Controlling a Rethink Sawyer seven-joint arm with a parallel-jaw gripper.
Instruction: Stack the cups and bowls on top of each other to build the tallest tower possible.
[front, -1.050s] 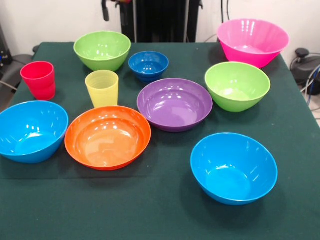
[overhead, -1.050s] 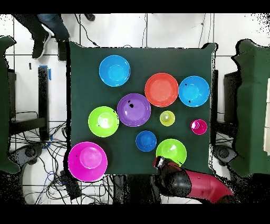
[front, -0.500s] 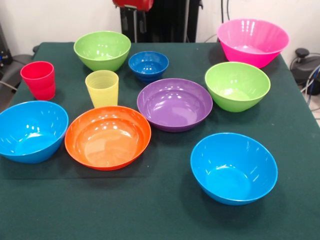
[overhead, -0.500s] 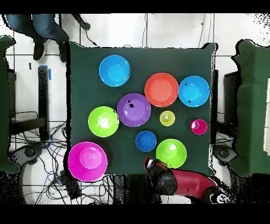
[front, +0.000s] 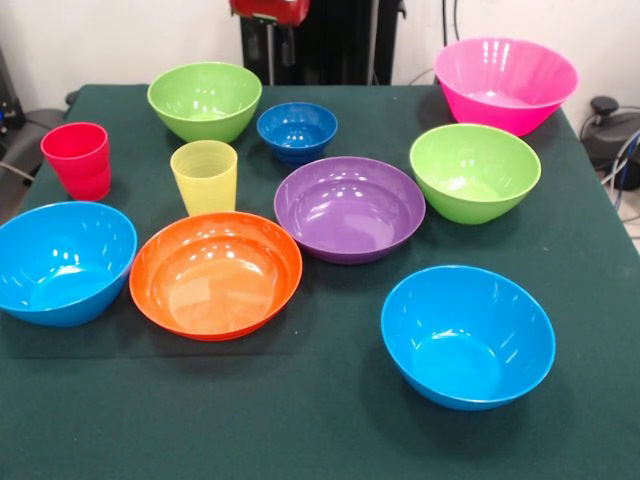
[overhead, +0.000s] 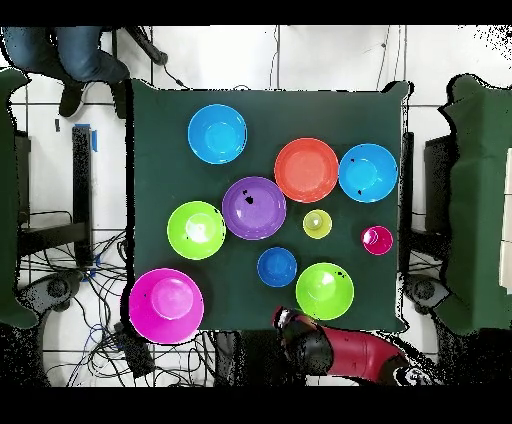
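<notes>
Altogether eight bowls (front: 349, 208), two cups (front: 205, 176).

Red and black robot arm (overhead: 345, 355) drawn back at the table's edge, lying nearly level and bent toward its dark rounded wrist end (overhead: 300, 338) in the overhead view. Only a red housing (front: 270, 9) with dark gripper parts below it showing at the far top edge of the front view. Finger spacing too hidden to judge.

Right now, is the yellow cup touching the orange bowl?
Apart. The overhead view shows a strip of green cloth between the yellow cup and the orange bowl; in the front view they only overlap.
</notes>
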